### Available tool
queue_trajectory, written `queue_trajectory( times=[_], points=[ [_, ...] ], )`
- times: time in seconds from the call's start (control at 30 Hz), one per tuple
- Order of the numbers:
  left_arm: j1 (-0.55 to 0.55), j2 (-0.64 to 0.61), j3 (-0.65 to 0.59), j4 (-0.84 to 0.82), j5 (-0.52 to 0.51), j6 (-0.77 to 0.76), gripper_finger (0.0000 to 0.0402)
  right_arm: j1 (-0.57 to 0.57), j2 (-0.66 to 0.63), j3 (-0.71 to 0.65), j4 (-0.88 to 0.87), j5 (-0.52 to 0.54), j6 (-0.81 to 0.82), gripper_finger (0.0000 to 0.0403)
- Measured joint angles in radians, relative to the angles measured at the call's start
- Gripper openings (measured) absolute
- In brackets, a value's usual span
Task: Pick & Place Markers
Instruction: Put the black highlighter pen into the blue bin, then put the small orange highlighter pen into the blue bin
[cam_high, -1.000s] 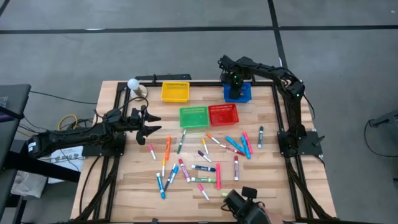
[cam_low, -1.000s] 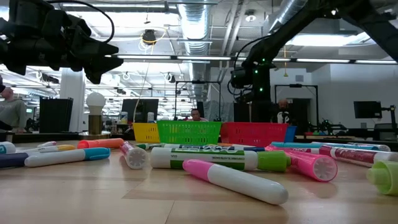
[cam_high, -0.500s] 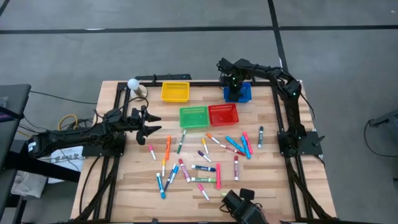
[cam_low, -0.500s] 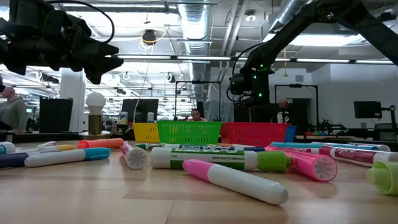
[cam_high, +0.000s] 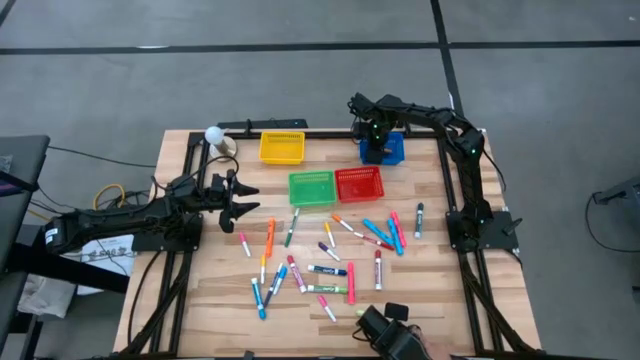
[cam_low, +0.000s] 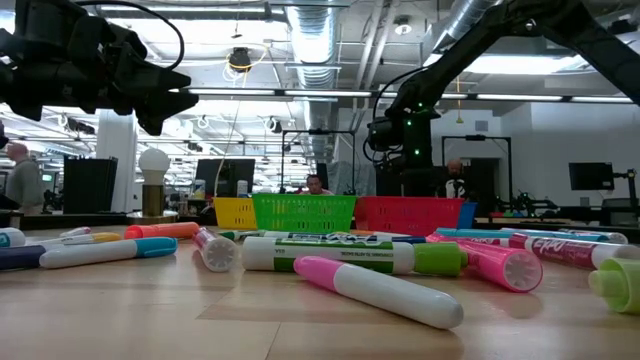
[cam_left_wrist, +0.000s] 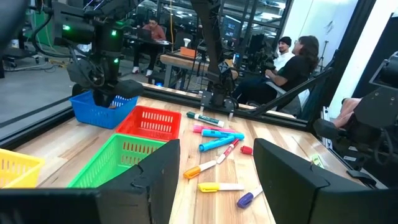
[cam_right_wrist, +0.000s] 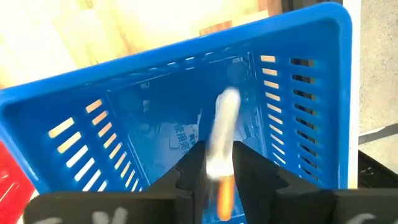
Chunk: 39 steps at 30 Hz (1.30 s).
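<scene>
- Hovering over the blue basket at the far side of the table, the right gripper points down into it.
- In the right wrist view a white marker with an orange end sits between the right gripper's fingers, blurred, above the basket floor; whether the fingers grip it or have let go I cannot tell.
- The left gripper hangs above the table's left part, fingers half open with nothing between them.
- The other markers lie scattered on the wood in the middle and near part of the table, mixed in pink, blue, orange, green and purple.
- A yellow basket stands at the far edge; a green basket and a red basket stand side by side, nearer the markers.
- People sit in the room beyond the table.
</scene>
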Motion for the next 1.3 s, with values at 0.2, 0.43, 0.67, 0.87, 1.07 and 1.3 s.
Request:
queue_trajectory(
  times=[0.2,0.43,0.67,0.87,1.07,1.3],
  points=[
    [0.000,0.000,0.000,0.000,0.000,0.000,0.0204,0.012,0.000,0.019,-0.040,0.006,0.007,0.0105],
    [0.000,0.000,0.000,0.000,0.000,0.000,0.0204,0.055,-0.003,0.137,-0.222,0.006,0.058,0.0111],
    [0.000,0.000,0.000,0.000,0.000,0.000,0.0204,0.115,-0.002,0.296,-0.397,0.005,0.108,0.0107],
    [0.000,0.000,0.000,0.000,0.000,0.000,0.0204,0.183,-0.002,0.405,-0.453,0.001,0.165,0.0107],
    [0.000,0.000,0.000,0.000,0.000,0.000,0.0204,0.276,-0.002,0.475,-0.474,-0.032,0.241,0.0107],
    [0.000,0.000,0.000,0.000,0.000,0.000,0.0204,0.401,-0.002,0.488,-0.474,-0.032,0.322,0.0107]
  ],
)
